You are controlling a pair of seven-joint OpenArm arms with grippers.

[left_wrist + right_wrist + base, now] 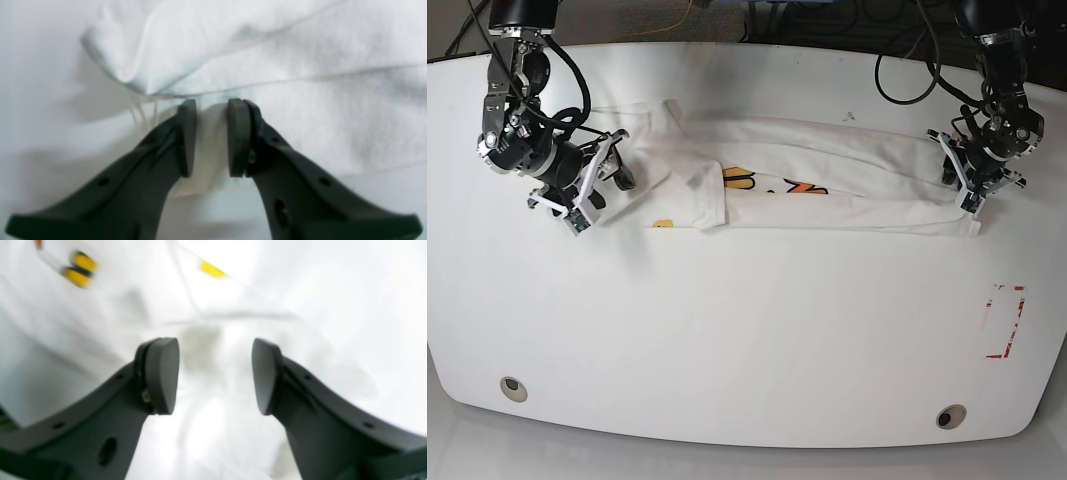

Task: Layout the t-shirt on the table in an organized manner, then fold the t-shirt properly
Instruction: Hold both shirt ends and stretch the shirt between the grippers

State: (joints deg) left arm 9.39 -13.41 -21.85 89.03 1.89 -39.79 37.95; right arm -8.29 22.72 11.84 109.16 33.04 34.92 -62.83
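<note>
The white t-shirt [867, 190] lies stretched in a long folded band across the far half of the table [747, 330], with yellow and orange print [767, 185] showing near its middle. At the band's right end, my left gripper [972, 200] hovers part shut above the t-shirt [283, 66] beside the hem; nothing fills the narrow gap in the left gripper [212, 103]. My right gripper [622, 165] is at the left end, and in the right wrist view the right gripper [215, 346] stands open over the cloth [317, 306] with nothing held. Yellow print [80, 268] shows blurred.
A red tape rectangle [1005, 320] marks the table's right side. Two grommet holes [514, 387] [947, 416] sit near the front edge. Cables hang behind the far edge by both arm bases.
</note>
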